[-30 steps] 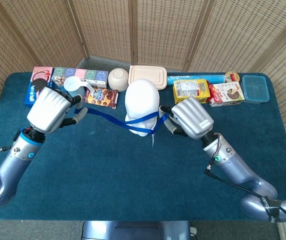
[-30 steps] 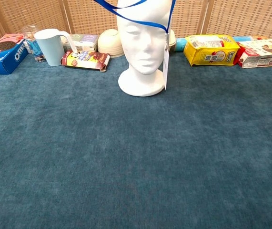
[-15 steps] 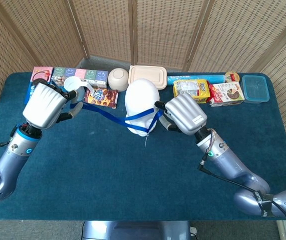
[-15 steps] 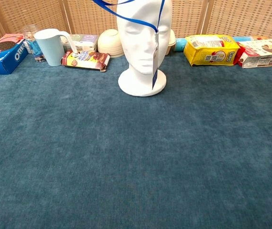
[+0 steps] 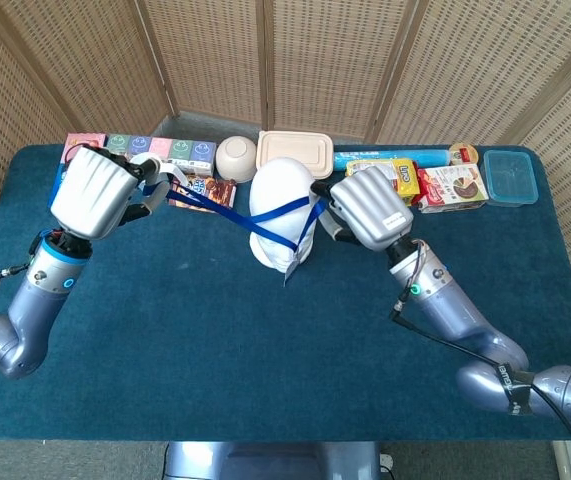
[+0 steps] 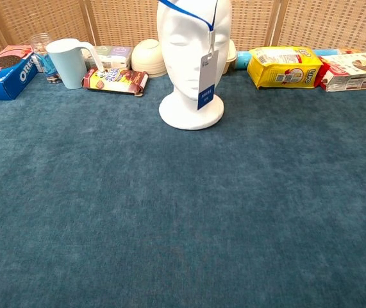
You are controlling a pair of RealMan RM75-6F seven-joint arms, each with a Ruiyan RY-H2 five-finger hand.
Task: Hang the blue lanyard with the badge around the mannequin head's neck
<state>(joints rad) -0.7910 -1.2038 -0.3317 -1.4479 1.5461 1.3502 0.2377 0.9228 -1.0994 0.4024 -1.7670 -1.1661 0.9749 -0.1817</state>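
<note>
Lanyard [image 5: 227, 212] stretched between your two hands, its blue ribbon crossing the front of the mannequin head [image 5: 283, 205] high on the face, not down at the neck. Your left hand [image 5: 98, 193] gripped one end near the white mug [image 6: 69, 61]; your right hand [image 5: 368, 207] held the other end just beside the head. The badge [image 6: 207, 82] dangled in front of the chin and neck. The head stood upright on the blue surface [image 6: 183, 212].
</note>
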